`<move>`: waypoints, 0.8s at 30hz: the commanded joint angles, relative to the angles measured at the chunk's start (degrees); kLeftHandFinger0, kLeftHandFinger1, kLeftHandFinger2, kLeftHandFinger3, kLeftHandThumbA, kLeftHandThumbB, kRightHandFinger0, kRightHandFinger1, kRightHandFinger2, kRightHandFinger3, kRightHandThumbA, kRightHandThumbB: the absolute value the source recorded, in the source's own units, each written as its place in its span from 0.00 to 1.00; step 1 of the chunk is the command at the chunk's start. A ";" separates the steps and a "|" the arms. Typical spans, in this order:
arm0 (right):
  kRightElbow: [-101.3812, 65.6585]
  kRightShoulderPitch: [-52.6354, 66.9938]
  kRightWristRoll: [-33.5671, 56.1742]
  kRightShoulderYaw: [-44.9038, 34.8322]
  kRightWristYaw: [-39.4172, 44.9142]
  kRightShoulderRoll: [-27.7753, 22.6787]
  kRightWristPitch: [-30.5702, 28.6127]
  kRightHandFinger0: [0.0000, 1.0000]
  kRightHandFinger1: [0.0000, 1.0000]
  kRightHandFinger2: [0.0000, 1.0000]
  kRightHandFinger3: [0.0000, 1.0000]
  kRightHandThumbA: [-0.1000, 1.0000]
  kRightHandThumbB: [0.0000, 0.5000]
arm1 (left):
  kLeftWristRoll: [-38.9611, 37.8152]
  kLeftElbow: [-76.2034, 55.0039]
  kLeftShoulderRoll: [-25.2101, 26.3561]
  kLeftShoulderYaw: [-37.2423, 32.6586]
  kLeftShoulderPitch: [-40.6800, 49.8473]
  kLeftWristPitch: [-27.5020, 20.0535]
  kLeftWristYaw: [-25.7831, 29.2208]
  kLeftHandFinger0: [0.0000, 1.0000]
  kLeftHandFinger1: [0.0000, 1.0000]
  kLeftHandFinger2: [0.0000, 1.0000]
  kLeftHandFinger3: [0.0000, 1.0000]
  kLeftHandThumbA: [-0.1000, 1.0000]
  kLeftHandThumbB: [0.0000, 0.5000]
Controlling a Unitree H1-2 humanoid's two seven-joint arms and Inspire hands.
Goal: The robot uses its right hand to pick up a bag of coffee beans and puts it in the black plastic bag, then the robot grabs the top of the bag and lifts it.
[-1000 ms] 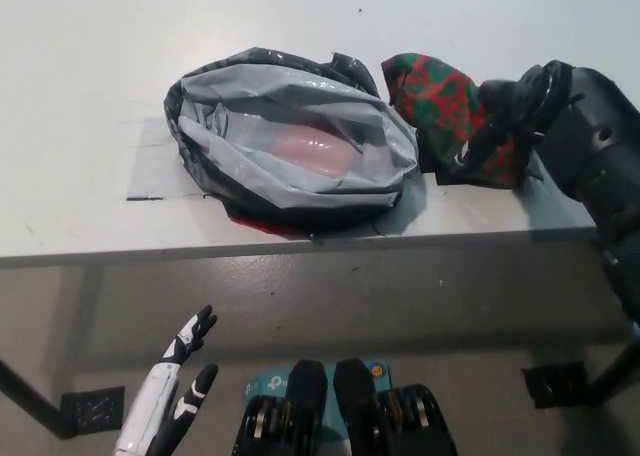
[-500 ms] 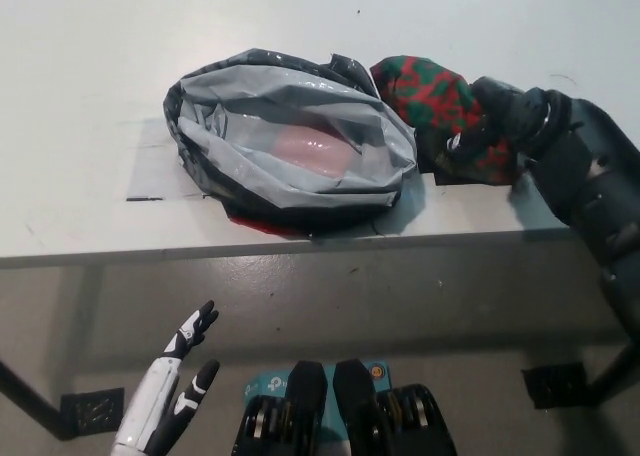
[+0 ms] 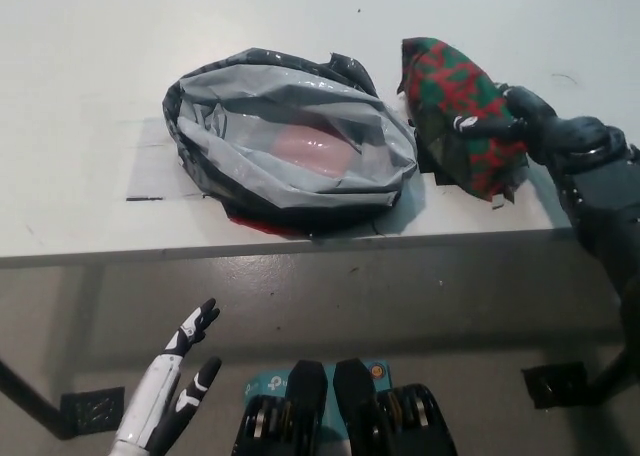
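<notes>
- The bag of coffee beans [image 3: 455, 111], patterned red and green, stands tilted on the white table [image 3: 90, 96] just to the right of the black plastic bag [image 3: 290, 141], close to the table's front edge.
- The black right hand [image 3: 500, 126] has its fingers wrapped around the coffee bag's right side, pinching it; whether the bag is clear of the table or resting on it cannot be told.
- The plastic bag lies slumped with its mouth open toward the camera, grey lining showing and something pink already inside.
- Judged from here, the coffee bag has yet to go in, and the grip looks one-sided, so it could twist or slip during the carry.
- The plastic bag's rim is limp and low; the coffee bag may catch it, fold it shut or push the whole bag along.
- Both sit near the edge, so a nudge could tip something off.
- The white left hand [image 3: 175, 381] hangs below the table at the lower left, fingers spread, holding nothing.
</notes>
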 commanded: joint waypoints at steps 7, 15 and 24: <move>0.45 4.11 28.26 -27.63 9.70 3.61 10.13 0.00 0.03 0.54 0.89 0.00 0.41 | -1.07 -0.28 0.95 0.10 -0.46 -2.05 -0.53 1.00 1.00 1.00 1.00 0.96 0.33; -0.42 4.34 31.61 -34.76 11.76 5.02 13.06 0.00 0.15 0.62 1.00 0.00 0.23 | -1.21 -0.63 1.09 0.04 -0.39 -1.71 -0.79 1.00 1.00 1.00 1.00 0.94 0.29; -5.90 2.14 32.96 -34.56 14.14 5.25 14.68 0.00 0.14 0.59 1.00 0.00 0.25 | -1.38 0.01 1.31 0.04 -0.77 -2.04 -0.90 1.00 1.00 1.00 1.00 0.93 0.28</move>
